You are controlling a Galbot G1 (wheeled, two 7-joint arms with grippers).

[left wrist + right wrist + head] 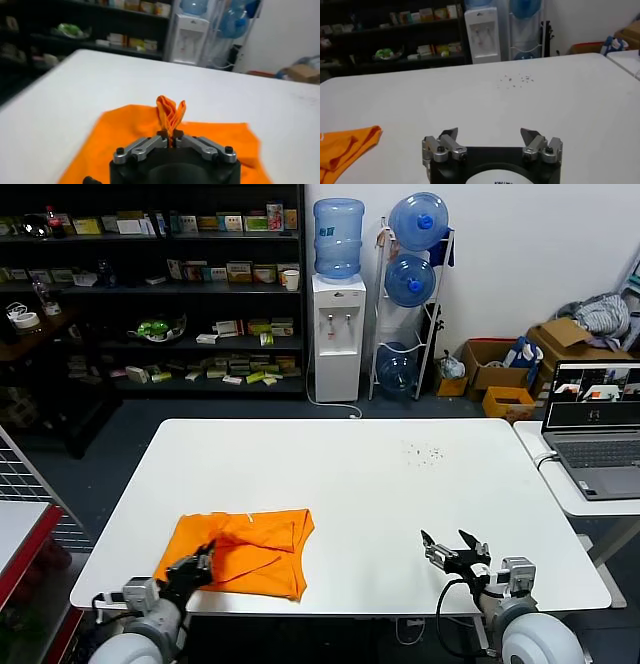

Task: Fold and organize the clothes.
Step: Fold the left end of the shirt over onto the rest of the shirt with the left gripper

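Left claw (170,136) is pinched narrow on a bunched ridge of the orange T-shirt (240,552); the wrist view shows the fabric standing up in a small fan between the closed tips. The shirt lies partly folded at about 7 o'clock on the table (360,484), near the front edge and close to the left corner.

Risks, as I read it:
- The grip is on a thin pleat, likely several layers. If the pull goes sideways, the pleat could slip out or only the top layer could follow, leaving a crooked fold.
- The shirt's near hem is right by the table edge. Dragging toward 6 o'clock could spill it off the front.
- Lifting too high would probably undo the fold already there.
- The right claw (452,546) is wide and holding nothing, at about 5 o'clock over bare table, well apart from the shirt. Nothing pins the far side, so the whole garment may slide instead of folding.

Surface: smooth white top, low friction by the look of it, with some dark specks (425,451) toward 1 o'clock.

Room: laptop (595,429) on a side table at 3 o'clock, water dispenser (337,304) and spare bottles at 12, and dark stocked shelves (150,284) at 10–11.
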